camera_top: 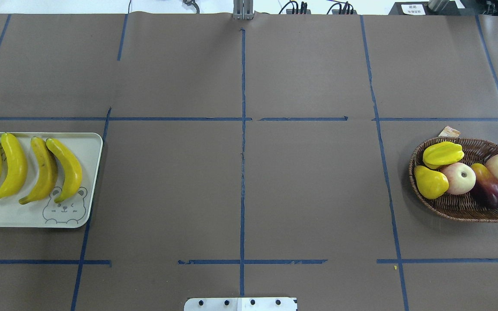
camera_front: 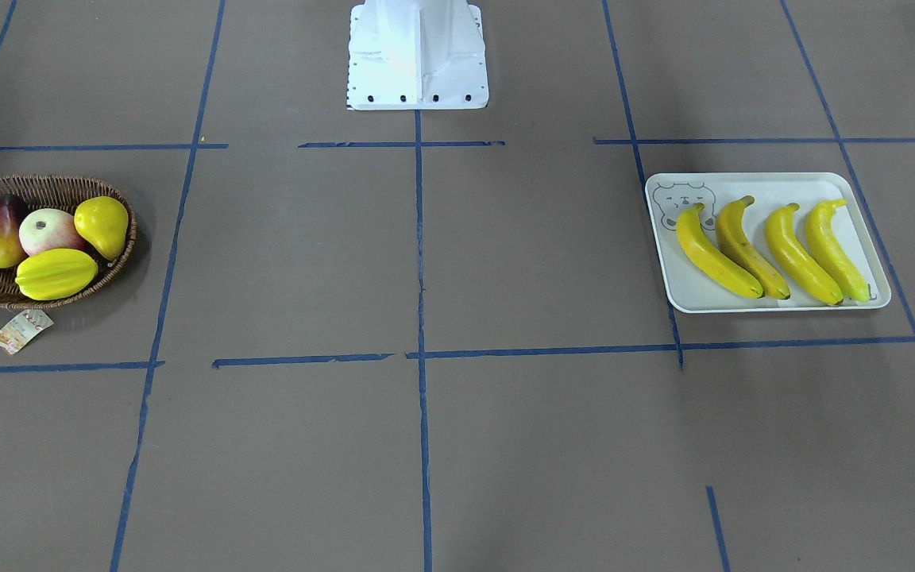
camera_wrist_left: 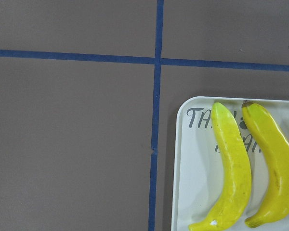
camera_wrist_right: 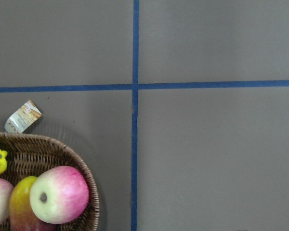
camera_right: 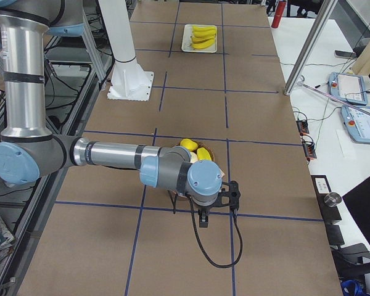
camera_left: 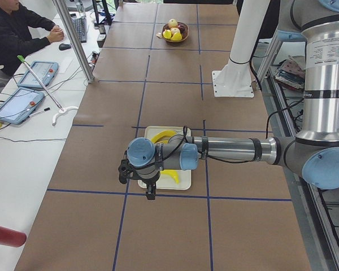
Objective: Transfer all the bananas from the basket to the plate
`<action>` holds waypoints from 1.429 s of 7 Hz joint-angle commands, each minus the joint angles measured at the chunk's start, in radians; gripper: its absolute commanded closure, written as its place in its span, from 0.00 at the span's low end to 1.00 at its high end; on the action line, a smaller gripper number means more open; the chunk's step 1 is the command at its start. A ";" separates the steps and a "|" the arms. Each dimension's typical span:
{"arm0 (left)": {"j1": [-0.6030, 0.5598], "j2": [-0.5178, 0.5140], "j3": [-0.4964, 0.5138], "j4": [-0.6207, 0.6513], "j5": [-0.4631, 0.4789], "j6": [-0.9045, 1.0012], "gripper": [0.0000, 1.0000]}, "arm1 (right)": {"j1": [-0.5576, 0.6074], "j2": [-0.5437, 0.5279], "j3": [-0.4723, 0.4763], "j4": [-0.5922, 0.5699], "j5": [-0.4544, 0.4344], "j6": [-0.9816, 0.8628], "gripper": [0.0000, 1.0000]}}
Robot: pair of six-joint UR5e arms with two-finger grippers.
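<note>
Several yellow bananas point(camera_front: 767, 250) lie side by side on the off-white plate point(camera_front: 751, 187) with the bear drawing, also seen as bananas point(camera_top: 15, 166) on the plate point(camera_top: 89, 147) at the overhead view's left edge. The wicker basket point(camera_top: 469, 211) at the right holds other fruit and no banana. My left gripper point(camera_left: 137, 182) hangs above the plate's outer end. My right gripper point(camera_right: 217, 206) hangs above the basket's outer edge. Both grippers show only in the side views, so I cannot tell their state. The wrist views show the plate's corner point(camera_wrist_left: 183, 168) and the basket's rim point(camera_wrist_right: 58, 149).
In the basket lie a pear point(camera_top: 429, 182), a starfruit point(camera_top: 442, 154), two apples and a dark mango point(camera_top: 486, 190). A paper tag point(camera_front: 22, 330) lies beside it. The robot's white base point(camera_front: 418, 56) stands mid-table. A person point(camera_left: 14, 28) sits at a side desk with tablets.
</note>
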 commanded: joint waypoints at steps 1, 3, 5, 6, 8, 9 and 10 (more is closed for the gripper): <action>0.000 -0.004 0.002 0.000 0.000 -0.002 0.00 | -0.005 -0.041 -0.013 0.068 -0.034 0.009 0.00; 0.000 -0.001 -0.007 0.000 0.000 -0.002 0.00 | -0.040 -0.034 -0.010 0.068 -0.031 0.041 0.00; 0.000 0.001 -0.009 0.000 0.000 -0.002 0.00 | -0.076 -0.011 0.004 0.073 -0.016 0.124 0.00; 0.000 0.001 -0.009 0.000 0.000 -0.002 0.00 | -0.076 -0.008 0.004 0.071 -0.013 0.126 0.00; 0.000 -0.002 -0.009 0.000 0.000 -0.002 0.00 | -0.076 -0.008 -0.001 0.074 -0.016 0.126 0.00; 0.001 -0.002 -0.008 0.000 0.000 -0.002 0.00 | -0.076 -0.008 -0.002 0.074 -0.016 0.126 0.00; 0.001 -0.004 -0.007 0.000 0.000 -0.002 0.00 | -0.076 -0.008 -0.001 0.076 -0.017 0.125 0.00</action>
